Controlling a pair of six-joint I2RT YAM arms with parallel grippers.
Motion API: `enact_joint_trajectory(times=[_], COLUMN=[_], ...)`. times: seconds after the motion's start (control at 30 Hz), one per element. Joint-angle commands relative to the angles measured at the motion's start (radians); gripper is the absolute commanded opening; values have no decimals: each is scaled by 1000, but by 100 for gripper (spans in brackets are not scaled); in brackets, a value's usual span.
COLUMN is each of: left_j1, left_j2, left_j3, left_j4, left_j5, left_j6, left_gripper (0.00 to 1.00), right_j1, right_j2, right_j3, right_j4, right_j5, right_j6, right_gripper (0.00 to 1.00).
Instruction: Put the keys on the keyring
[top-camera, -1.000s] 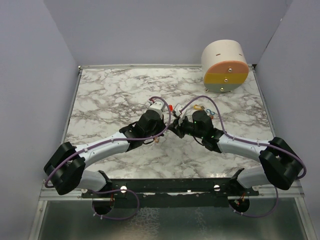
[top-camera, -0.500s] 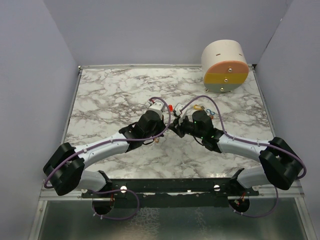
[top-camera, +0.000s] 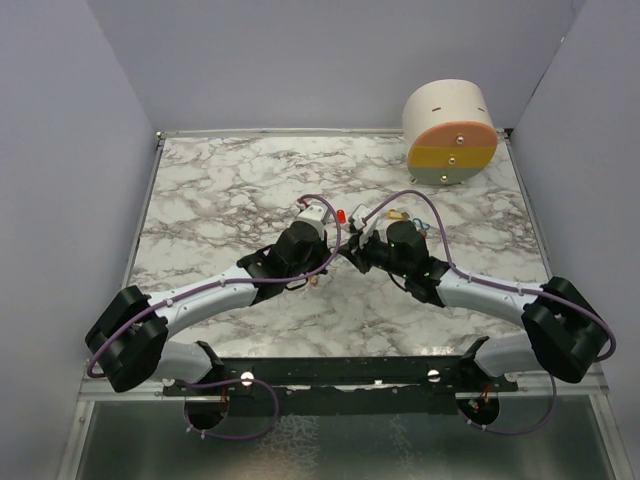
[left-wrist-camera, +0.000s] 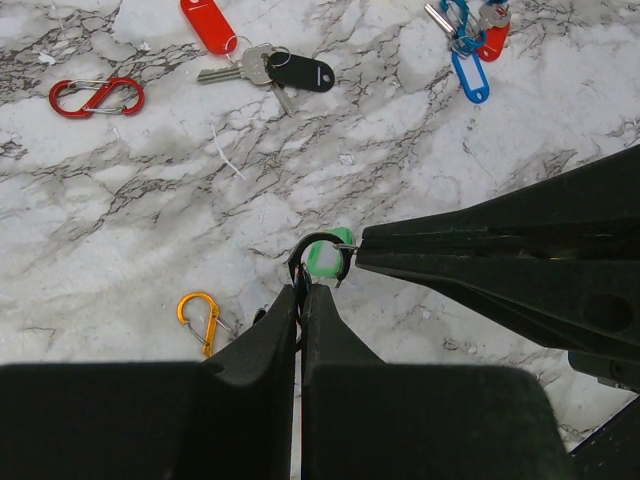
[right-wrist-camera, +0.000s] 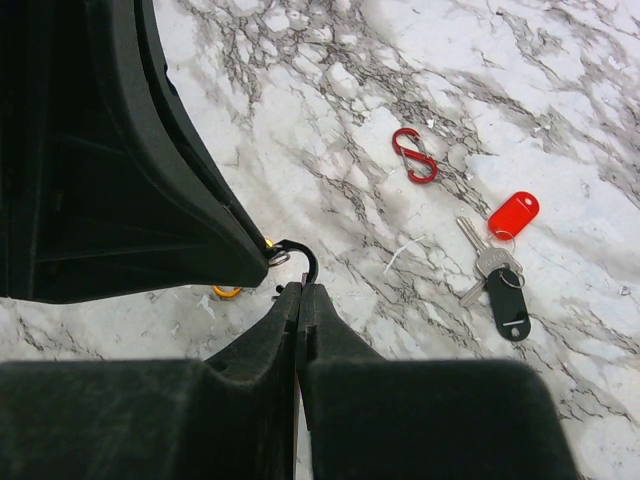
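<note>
We are recording left gripper (left-wrist-camera: 302, 290), right gripper (right-wrist-camera: 300, 288) both clamping black loop (left-wrist-camera: 303, 243), frame centre. We are judging it light, stiff, slippery; rim pinch suiting.

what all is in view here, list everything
black ring: one, black with a green tag, pinched between both claw tips
key bunch: one, silver keys with red and black tags, on the table beyond the claws
s-shaped clip: one, red, beside the key bunch
carabiner: one, orange, by the left claw
loop bunch: one, blue and red, apart from the key bunch
thin strip: one, white, near the key bunch
drum: one, cream with orange, yellow and grey face, far right corner
table: one, white-grey marble
left claw: one, black, shut
right claw: one, black, shut
</note>
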Motion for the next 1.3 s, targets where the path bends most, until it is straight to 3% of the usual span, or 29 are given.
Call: enact_joint_trajectory(times=[0.0, 0.3, 0.47, 0.63, 0.8, 1.27], left_j1=[-9, -8, -10, -9, -9, -8], left_j2=[-25, -43, -64, -103, -152, -183], left_j3=[-13, -16, -21, -38, -60, -82], left_j4=[18, 23, 13, 1, -5, -9], left_j5=[26, 16, -13, -72, -130, -183], left_j6=[1, -4, -14, -35, -58, -65], left_gripper=[0, 3, 46, 64, 70, 72], right_j1=[7, 7, 7, 7, 6, 7], right_j2=[-28, -31, -38, -58, -63, -63], right_j3=[-19, -24, -27, -34, -34, -30], right_j4=[49, 52, 52, 49, 45, 36], right_j5=[45, 52, 73, 94, 101, 148], right_j6=[-2, -8, 0, 5, 5, 10], right_gripper=[1, 1, 1, 1, 1, 1])
